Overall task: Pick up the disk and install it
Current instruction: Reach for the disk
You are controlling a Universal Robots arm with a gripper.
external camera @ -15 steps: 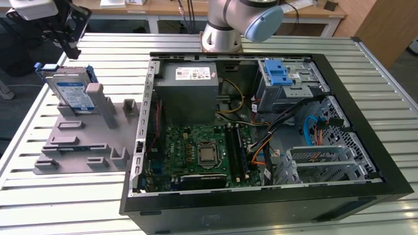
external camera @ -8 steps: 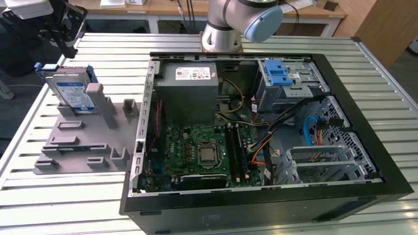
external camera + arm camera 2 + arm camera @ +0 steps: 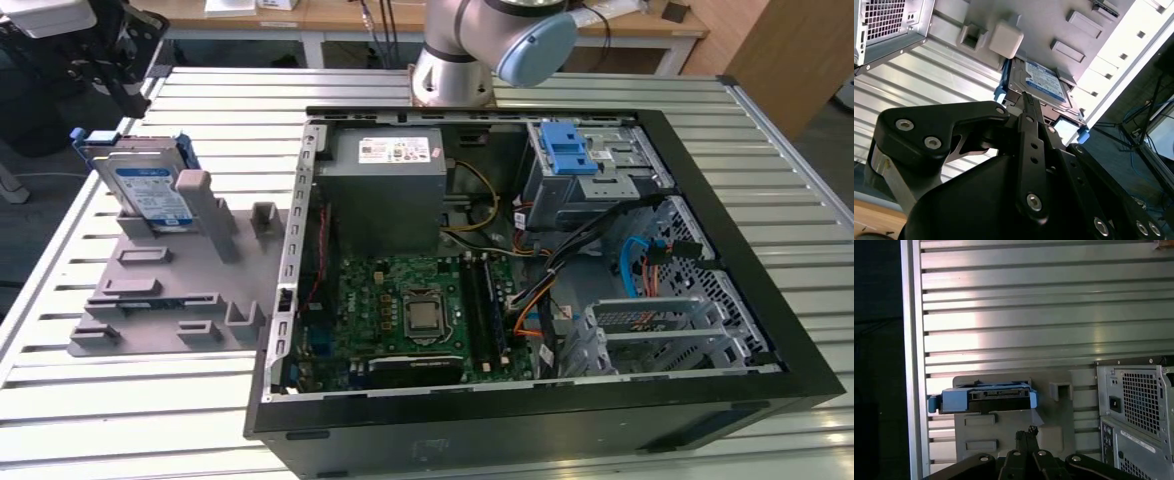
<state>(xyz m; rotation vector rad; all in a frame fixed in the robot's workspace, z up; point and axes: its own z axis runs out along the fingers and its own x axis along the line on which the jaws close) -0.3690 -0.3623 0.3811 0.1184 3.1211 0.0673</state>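
Right, the jaws look closed, tips pressed together with nothing between them; they hold nothing; in the first wrist view they point at the disk (image 3: 986, 397) and sit apart from it, no contact; the arm (image 3: 467, 50) rises from its base at the far edge of the counter (image 3: 601, 90), behind the computer case (image 3: 747, 300), one blue-capped joint showing in the exterior view; the disk (image 3: 144, 185) stands on edge in a grey holder plate (image 3: 160, 290), to the exterior view's left of the case, its blue rail frame wrapping the edges; the second wrist view shows the white-and-blue label on the disk (image 3: 1044, 82); the case lies open with its side panel off, green board facing up; a white sticker (image 3: 396, 150) sits on the grey metal box inside it.
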